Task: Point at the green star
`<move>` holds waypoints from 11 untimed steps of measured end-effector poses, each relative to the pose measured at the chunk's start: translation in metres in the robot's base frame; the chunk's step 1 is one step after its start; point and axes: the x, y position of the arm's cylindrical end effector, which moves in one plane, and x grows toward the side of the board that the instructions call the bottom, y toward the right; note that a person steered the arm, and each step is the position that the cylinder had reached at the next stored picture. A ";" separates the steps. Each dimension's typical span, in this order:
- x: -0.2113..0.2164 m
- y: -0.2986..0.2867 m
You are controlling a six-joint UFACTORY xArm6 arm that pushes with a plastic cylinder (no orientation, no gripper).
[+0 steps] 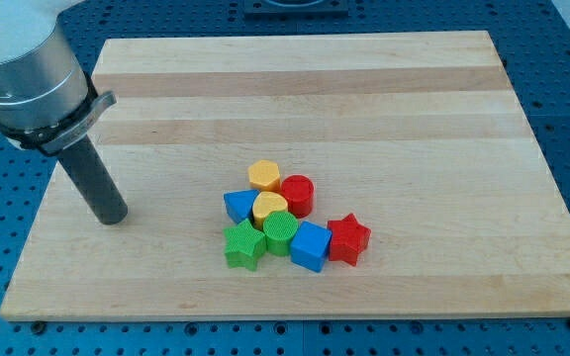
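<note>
The green star point(243, 245) lies at the lower left of a tight cluster of blocks near the board's lower middle. My tip point(113, 217) rests on the board at the view's left, well to the left of the star and slightly above it, touching no block. Right of the star sits a green cylinder point(280, 232). Above it are a blue triangular block point(237, 205) and a yellow heart point(269, 207).
The cluster also holds a yellow hexagon point(264, 175), a red cylinder point(297, 194), a blue cube point(312, 245) and a red star point(348, 238). They lie on a wooden board point(364, 99) with a blue perforated table around it.
</note>
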 end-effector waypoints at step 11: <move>0.099 0.064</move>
